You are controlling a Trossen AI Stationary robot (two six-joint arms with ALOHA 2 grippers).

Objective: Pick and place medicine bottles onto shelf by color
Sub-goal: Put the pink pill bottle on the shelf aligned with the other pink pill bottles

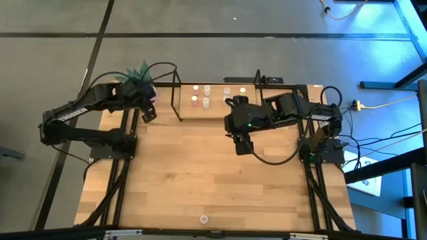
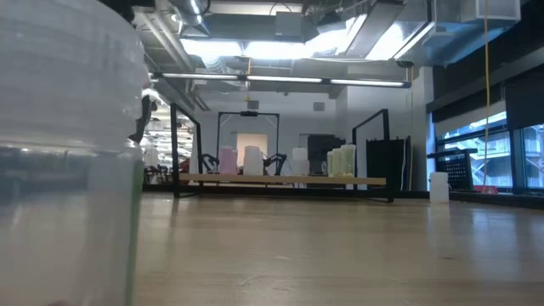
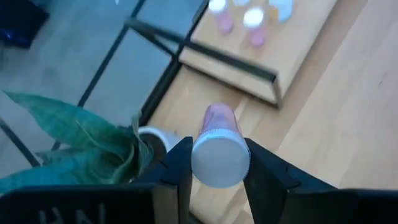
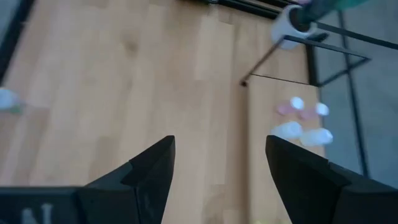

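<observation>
Left gripper (image 3: 214, 163) is clamped on a pink bottle (image 3: 219, 146); bring it to the shelf (image 1: 220, 110), beside the pink pair (image 3: 239, 20); right gripper (image 4: 217, 171) gapes empty

The left gripper (image 3: 217, 163) has its two dark fingers (image 3: 179, 168) closed on a small pink-bodied medicine bottle with a white cap (image 3: 219, 149), the cap facing the camera. Beside it stand broad green plant leaves (image 3: 74, 134) over a white pot rim (image 3: 158, 137). Beyond lies the light-wood shelf board with black metal framing (image 3: 292, 50), carrying blurred pink and white bottles (image 3: 254, 25), on the wooden tabletop (image 3: 348, 124).
</observation>
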